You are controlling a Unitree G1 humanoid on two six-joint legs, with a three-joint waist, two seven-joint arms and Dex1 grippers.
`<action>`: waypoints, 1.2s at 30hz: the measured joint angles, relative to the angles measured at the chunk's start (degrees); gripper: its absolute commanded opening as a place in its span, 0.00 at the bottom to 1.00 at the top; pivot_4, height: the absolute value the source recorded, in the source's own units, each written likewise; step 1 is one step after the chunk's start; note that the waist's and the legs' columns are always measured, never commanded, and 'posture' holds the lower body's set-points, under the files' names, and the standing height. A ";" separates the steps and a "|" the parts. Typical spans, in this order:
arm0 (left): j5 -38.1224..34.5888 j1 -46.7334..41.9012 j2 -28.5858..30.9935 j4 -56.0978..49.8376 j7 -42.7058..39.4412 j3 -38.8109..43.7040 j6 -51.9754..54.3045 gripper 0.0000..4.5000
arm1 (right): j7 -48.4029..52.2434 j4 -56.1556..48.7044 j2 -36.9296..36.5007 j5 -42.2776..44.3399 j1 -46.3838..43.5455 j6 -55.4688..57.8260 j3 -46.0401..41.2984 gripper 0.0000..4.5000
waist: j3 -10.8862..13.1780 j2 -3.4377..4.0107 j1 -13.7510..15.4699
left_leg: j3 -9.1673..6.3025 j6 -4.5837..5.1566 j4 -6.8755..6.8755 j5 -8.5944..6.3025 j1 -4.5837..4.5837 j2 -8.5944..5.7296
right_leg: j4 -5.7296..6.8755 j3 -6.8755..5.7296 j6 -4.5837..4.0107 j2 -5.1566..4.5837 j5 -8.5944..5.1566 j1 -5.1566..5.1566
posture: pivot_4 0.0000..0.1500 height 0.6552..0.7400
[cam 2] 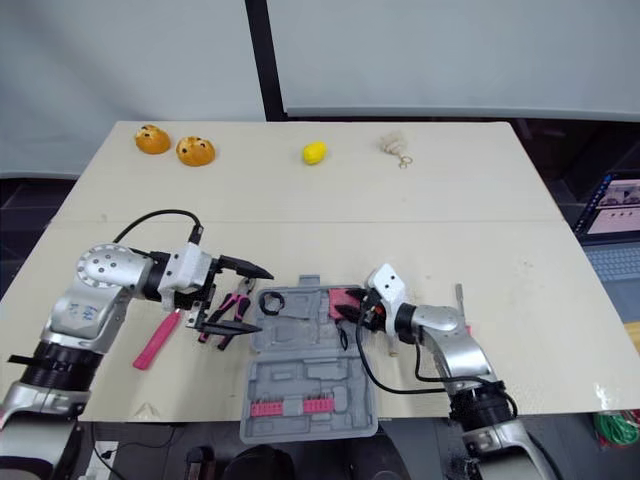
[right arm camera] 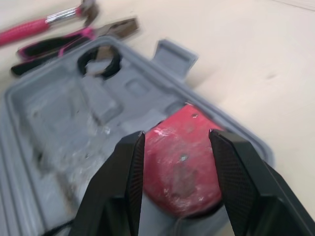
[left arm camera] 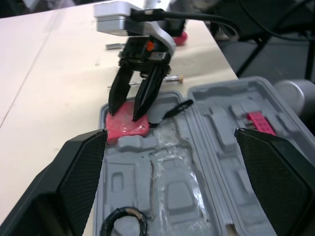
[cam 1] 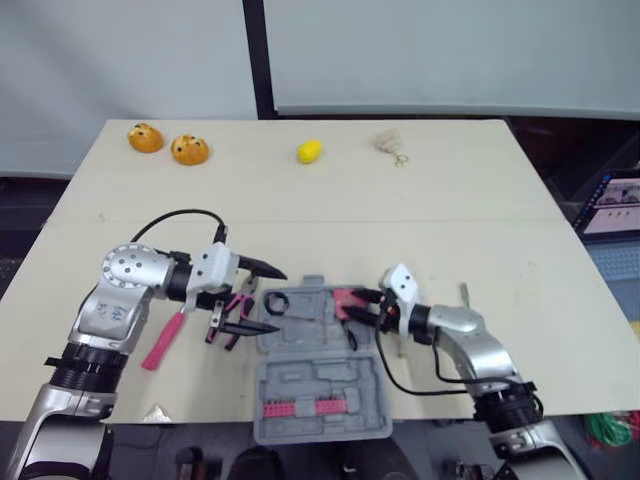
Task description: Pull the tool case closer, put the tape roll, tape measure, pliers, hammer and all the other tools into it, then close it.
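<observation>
Pale bench (cam 1: 480,200) up front: the right end effector (cam 1: 360,305) clamps the red tape measure (right arm camera: 182,167) in the open tool case's (cam 1: 315,375) corner. The left end effector (cam 1: 281,301) gapes wide above the tape roll (right arm camera: 84,64), with the pliers (right arm camera: 64,42) just beside it.

Open grey case (cam 1: 300,385) — tape roll (cam 1: 276,301), probably red tape measure (right arm camera: 182,152) inside; pliers (right arm camera: 74,42), hammer (cam 1: 165,340) alongside.

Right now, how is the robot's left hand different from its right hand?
The left hand is wide open and empty by the pliers; the right hand grips the red tape measure inside the tool case. Both have two black fingers.
</observation>
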 measured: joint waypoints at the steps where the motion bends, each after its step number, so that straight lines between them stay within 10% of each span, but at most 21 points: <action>1: -0.34 0.45 -0.45 -0.34 1.14 0.55 0.85 1.00 | -1.06 -1.87 0.10 0.72 0.11 0.61 -1.10 0.49 | 0.03 0.06 -0.01 | 0.00 0.00 0.00 0.00 -0.01 0.00 | 0.00 0.01 0.00 0.00 0.00 0.00 | 1.00 1.00; 5: -3.10 5.91 -1.91 -3.02 8.58 5.22 5.88 1.00 | -2.92 -19.09 -5.99 6.80 4.61 8.06 -9.06 0.49 | 0.07 0.15 0.19 | -0.15 -0.01 -0.21 0.00 -0.04 0.03 | -0.15 -0.04 -0.01 -0.01 -0.01 -0.01 | 1.00 1.00; 10: -7.22 12.70 -0.10 -3.14 15.44 14.83 14.12 1.00 | -1.29 -31.81 -18.58 14.88 20.07 19.11 -24.92 0.99 | 0.02 0.07 0.63 | -0.22 0.00 -0.32 0.00 -0.06 -0.02 | -0.37 -0.06 0.08 -0.03 0.05 0.09 | 1.00 1.00; 19: -6.89 25.45 11.23 12.86 19.83 34.47 14.70 1.00 | 17.56 -25.49 -30.94 15.21 53.60 14.90 -58.46 1.00 | 0.25 -0.60 0.23 | -0.11 0.01 -1.08 -0.05 1.05 -0.06 | -1.08 -0.06 -0.02 0.01 -0.01 1.14 | 1.00 1.00; 29: -4.52 36.98 16.74 24.53 15.21 42.91 5.84 1.00 | 20.48 -10.37 -35.24 12.62 52.62 7.22 -63.71 1.00 | 0.17 -0.75 0.10 | -0.01 -0.09 -1.62 -0.09 1.05 -0.05 | -1.41 -0.09 -0.11 -0.08 -0.01 0.96 | 1.00 1.00; 36: -8.78 43.24 9.07 1.40 17.71 42.41 12.69 1.00 | 19.30 -21.68 -36.21 18.61 45.42 13.84 -59.78 1.00 | 0.18 -0.47 0.26 | -0.11 -0.14 -1.67 -0.14 0.94 -0.07 | -1.39 -0.11 -0.05 -0.13 0.04 1.11 | 1.00 1.00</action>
